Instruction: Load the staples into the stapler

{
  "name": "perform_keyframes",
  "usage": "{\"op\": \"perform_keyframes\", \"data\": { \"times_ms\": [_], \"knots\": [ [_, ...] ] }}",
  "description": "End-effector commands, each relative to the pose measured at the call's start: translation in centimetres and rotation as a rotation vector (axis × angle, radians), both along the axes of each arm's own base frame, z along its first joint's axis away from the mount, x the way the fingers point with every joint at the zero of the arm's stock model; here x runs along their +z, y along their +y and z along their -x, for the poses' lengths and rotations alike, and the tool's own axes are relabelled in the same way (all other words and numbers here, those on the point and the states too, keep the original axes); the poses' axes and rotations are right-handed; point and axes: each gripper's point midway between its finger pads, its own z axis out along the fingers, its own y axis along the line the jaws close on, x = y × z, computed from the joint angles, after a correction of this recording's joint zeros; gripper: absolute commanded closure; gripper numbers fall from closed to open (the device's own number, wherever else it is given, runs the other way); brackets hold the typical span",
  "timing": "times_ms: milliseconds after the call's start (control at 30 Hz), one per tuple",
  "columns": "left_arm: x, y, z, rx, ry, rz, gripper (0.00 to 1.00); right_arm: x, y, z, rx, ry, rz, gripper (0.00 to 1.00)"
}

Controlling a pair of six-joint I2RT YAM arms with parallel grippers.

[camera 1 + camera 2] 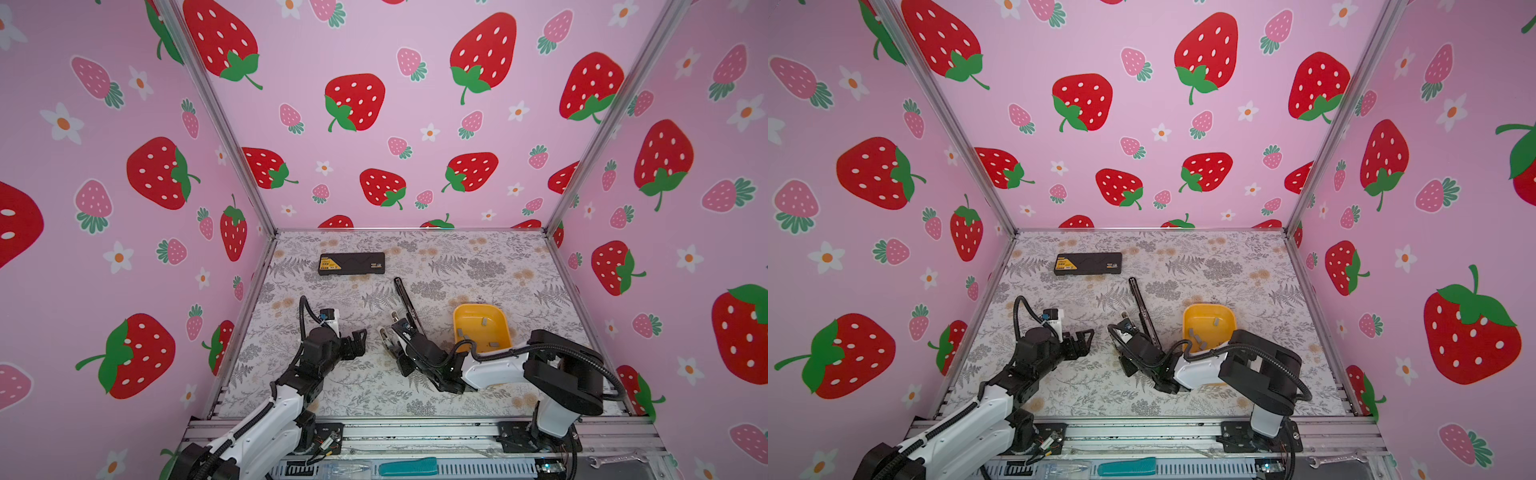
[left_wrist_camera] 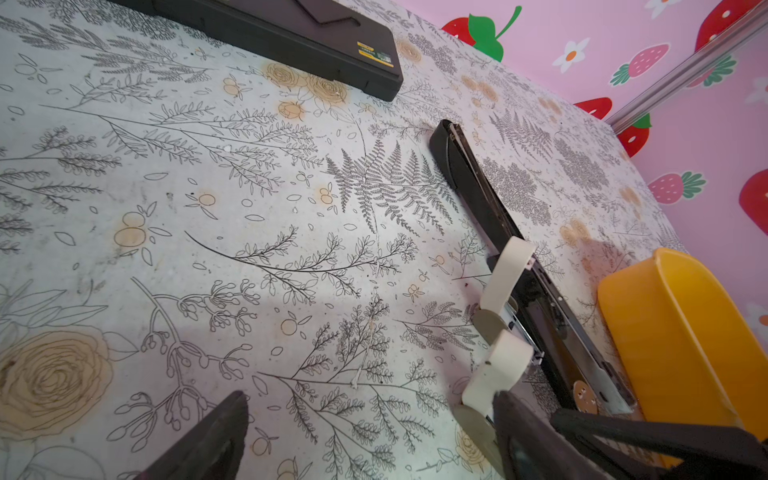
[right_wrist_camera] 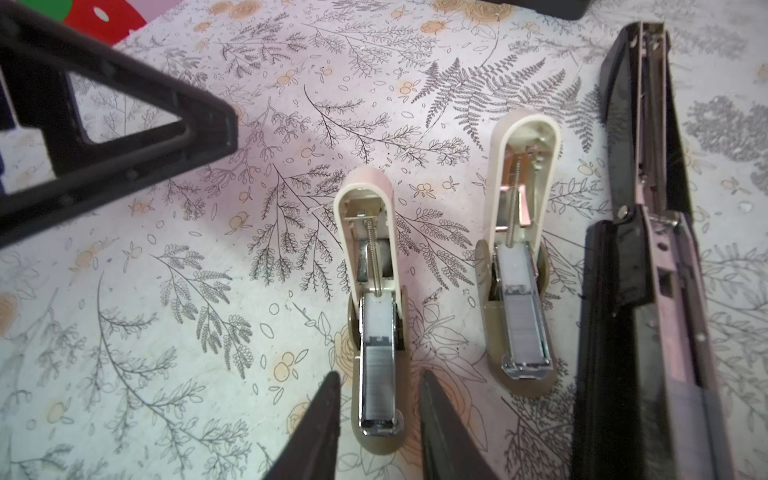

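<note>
Right wrist view looks down on the floral worktop, where a long black stapler lies opened flat along one side. In both top views the yellow tray sits just beyond the right arm, with loose staples in it. The left tool hangs released, fingers wide apart, near the staplers and holding nothing. The right tool is also released: its two fingers straddle the near white stapler with a gap on each side, touching neither rail. That stapler's lid is tipped back, and a staple strip lies in its magazine; the far white stapler is open beside it with its own strip. The strip looks seated, so the step is probably a clean let-go. Draw the fingers back in line with the magazine so neither tip snags the strip or skews the light base. Check that the strip lies flat between the rails before pressing the lid down from its free end.
</note>
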Motion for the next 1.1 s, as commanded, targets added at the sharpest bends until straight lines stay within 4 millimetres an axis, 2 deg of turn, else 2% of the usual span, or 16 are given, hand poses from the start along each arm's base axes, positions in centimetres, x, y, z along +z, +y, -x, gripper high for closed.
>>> {"op": "perform_keyframes", "data": {
  "times_ms": [0, 100, 200, 367, 433, 533, 567, 633, 833, 933, 1067],
  "knots": [
    [2.3, -0.3, -0.6, 0.031, -0.004, 0.054, 0.02, -1.4, 0.0, 1.2, 0.045, 0.017, 0.013, 0.55],
    [3.4, 0.4, -0.9, 0.130, 0.009, 0.140, 0.01, -2.2, -0.2, 1.3, 0.055, 0.020, 0.030, 0.51],
    [5.0, -0.2, -0.6, 0.089, -0.026, 0.163, 0.01, -2.8, -0.2, 1.3, 0.060, 0.017, 0.048, 0.51],
    [7.5, -0.1, 0.0, 0.097, -0.068, 0.187, 0.01, -2.7, -0.3, 1.3, 0.062, 0.009, 0.057, 0.49],
    [8.6, -0.1, 0.5, 0.090, -0.074, 0.186, 0.01, -3.0, -0.5, 1.4, 0.066, 0.007, 0.059, 0.43],
    [10.5, 0.3, 0.9, 0.110, -0.084, 0.204, 0.01, -3.7, -0.7, 1.5, 0.068, 0.012, 0.077, 0.42],
    [10.8, 0.7, 0.9, 0.131, -0.080, 0.202, 0.02, -3.9, -0.7, 1.5, 0.070, 0.014, 0.080, 0.42],
    [11.3, 0.8, 0.7, 0.144, -0.093, 0.203, 0.15, -4.2, -0.8, 1.6, 0.072, 0.019, 0.084, 0.42],
    [9.5, -0.1, 0.6, 0.102, 0.074, 0.129, 0.11, -4.5, -1.1, 1.9, 0.084, 0.020, 0.081, 0.44],
    [8.6, -1.3, 0.4, 0.039, 0.098, 0.123, 0.03, -4.7, -1.5, 2.0, 0.086, 0.019, 0.088, 0.45],
    [7.7, -1.4, 0.5, 0.031, 0.116, 0.107, 0.06, -5.1, -2.2, 2.1, 0.078, 0.017, 0.096, 0.46]
  ]
}}
